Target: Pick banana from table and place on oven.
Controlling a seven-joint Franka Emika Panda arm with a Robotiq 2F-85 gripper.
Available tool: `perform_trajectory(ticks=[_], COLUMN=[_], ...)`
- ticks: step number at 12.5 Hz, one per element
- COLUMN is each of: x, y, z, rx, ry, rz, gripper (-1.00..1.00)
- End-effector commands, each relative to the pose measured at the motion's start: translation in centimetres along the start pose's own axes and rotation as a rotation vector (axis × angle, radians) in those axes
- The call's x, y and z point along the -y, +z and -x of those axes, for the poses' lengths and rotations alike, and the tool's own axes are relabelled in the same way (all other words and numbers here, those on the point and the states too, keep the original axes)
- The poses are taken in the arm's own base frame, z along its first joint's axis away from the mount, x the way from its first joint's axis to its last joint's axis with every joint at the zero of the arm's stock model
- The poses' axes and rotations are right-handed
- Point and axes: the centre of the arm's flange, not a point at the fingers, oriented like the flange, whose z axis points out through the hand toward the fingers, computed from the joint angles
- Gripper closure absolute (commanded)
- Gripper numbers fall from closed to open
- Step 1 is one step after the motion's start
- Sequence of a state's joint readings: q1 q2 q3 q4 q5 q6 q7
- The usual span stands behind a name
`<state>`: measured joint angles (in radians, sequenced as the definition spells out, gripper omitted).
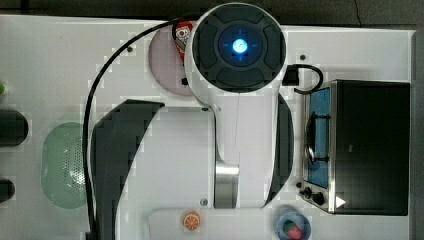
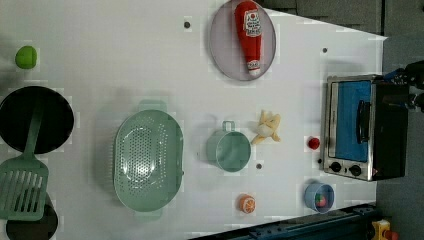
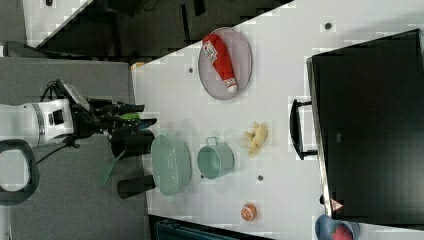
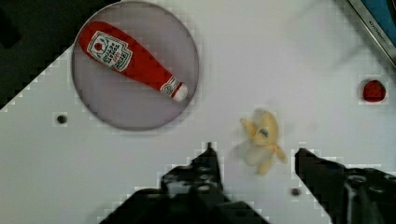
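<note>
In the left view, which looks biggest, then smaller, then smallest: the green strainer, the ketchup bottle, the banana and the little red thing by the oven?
As they look in the left view:
1. green strainer
2. ketchup bottle
3. banana
4. little red thing beside the oven

All lie on the same table, so the order looks safe.

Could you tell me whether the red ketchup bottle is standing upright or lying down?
Lying down: the red ketchup bottle rests lengthwise on the round grey plate.
</note>
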<state>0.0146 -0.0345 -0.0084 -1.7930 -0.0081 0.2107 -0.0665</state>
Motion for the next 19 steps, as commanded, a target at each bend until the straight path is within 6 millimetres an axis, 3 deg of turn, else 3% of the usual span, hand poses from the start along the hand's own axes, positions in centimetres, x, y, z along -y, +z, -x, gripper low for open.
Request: perform_trajectory(ticks=[1,3,6,9,19], x=[-11.8,-11.8,-11.6,-10.6,-6.9], y=[-6.2,-5.9,-4.7,-1.2,19.6], z=[10.0,10.0,9.9,8.8,5.0], rx=[-0.012,-0.007,0.007,0.01,-0.004], ry=[0.165,0.164,0.163,0.16,0.144], rz=[0.011,0.016,0.031,0.034,0.019], gripper=[-0.58,-0.99,-1.0,-1.0,-1.0])
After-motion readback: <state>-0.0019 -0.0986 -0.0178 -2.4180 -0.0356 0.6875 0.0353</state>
